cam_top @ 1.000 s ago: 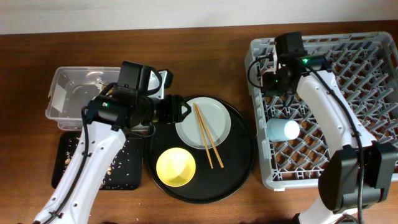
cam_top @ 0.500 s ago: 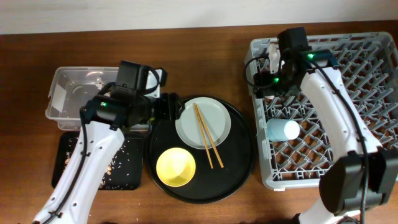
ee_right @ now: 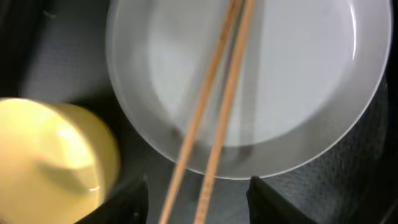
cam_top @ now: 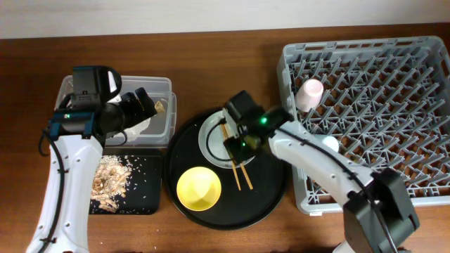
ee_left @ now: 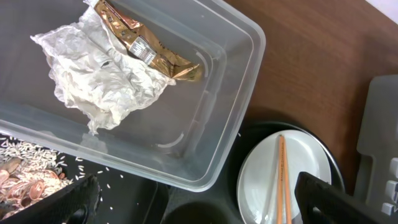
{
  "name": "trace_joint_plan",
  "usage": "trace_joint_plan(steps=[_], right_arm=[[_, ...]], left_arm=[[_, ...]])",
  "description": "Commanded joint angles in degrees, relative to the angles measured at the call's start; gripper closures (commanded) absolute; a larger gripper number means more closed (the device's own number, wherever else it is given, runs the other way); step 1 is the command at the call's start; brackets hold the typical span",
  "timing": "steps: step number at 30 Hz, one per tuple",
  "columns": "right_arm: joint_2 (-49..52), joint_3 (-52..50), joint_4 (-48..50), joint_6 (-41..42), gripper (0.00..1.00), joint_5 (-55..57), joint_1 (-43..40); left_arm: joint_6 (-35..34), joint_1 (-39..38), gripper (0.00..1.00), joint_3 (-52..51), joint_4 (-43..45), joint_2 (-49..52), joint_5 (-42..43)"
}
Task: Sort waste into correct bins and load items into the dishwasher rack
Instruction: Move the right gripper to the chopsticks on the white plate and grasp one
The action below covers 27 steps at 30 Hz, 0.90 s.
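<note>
Dark wood makes up the bench, seen from overhead with a pale wall along its far edge. The grey rack fills the right side; the pink cup sits in its far left corner and the blue cup lies nearer, partly hidden by the right arm. The round black tray carries the yellow bowl and the white plate, with the chopsticks lying across the plate and off its near edge. The right fingers hang over the plate. At left, the left fingers hover above the clear box, and the food scraps lie in the shallow black tray just in front of it. From the left wrist, the crumpled tissue and gold-brown wrapper lie touching inside the clear box, while the left fingers stand wide apart with nothing between them. From the right wrist, the chopsticks run side by side over the plate, the bowl lies just beside it, and the right fingers stand apart, one on either side of the chopsticks and not clamped on them.
</note>
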Motion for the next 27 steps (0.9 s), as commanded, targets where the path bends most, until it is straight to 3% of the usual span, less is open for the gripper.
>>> trace_joint_plan(steps=[1,20,22,27], right_arm=[[0.26,-5.38,5.03,0.92,0.48,5.57,0.28],[0.26,-14.80,18.03,0.87,0.53,7.58,0.28],[0.26,-14.80,18.23,0.87,0.67,7.58,0.28],[0.26,-14.80,18.40,0.87,0.73,7.58,0.28]], left_arm=[[-0.68,0.15,0.01,-0.39,0.11,0.17,-0.46],[-0.68,0.26,0.01,-0.39,-0.09,0.17,-0.46],[-0.68,0.17,0.01,-0.39,-0.13,0.17,-0.44],[-0.68,-0.07,0.01,-0.39,-0.15,0.17,-0.46]])
